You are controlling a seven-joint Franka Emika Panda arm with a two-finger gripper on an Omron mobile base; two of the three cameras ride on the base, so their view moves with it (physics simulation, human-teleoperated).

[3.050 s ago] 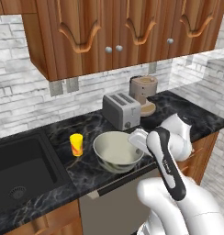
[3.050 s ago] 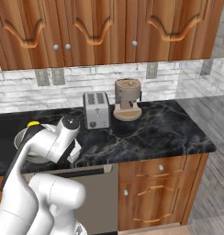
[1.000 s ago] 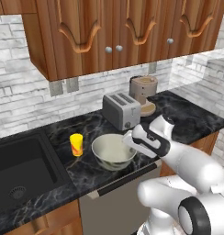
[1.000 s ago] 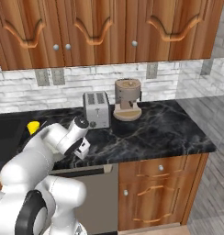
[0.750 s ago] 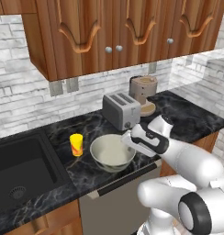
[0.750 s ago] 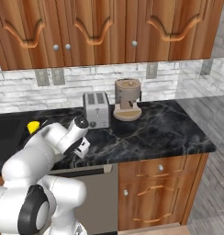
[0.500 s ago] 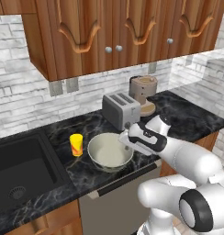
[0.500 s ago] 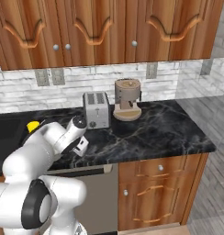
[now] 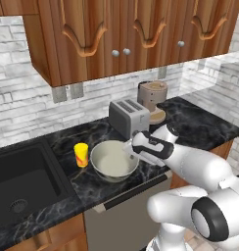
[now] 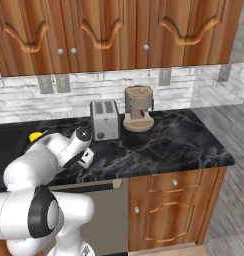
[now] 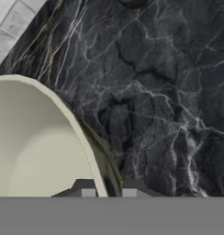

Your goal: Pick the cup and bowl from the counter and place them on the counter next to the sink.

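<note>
1. Left base view: the bowl sits on the black marble desk, just right of the sink and in front of the toaster.
2. The cup stands upright on the desk just beside the bowl's left side, between the bowl and the sink basin.
3. The claw is at the bowl's right rim, with the white arm reaching in from the lower right.
4. Hand view: the two dark finger tips stand close together, one on either side of the bowl's rim, one inside the pale interior and one outside. The claw is pinching the rim.
5. Whether the bowl rests on the desk or is raised off it cannot be told from these views.
6. A coffee machine stands on the desk to the right of the toaster, against the brick wall.
7. Right base view: the arm's body covers the bowl; a sliver of the yellow cup shows at its upper left edge. The toaster and coffee machine stand side by side, slightly apart.
</note>
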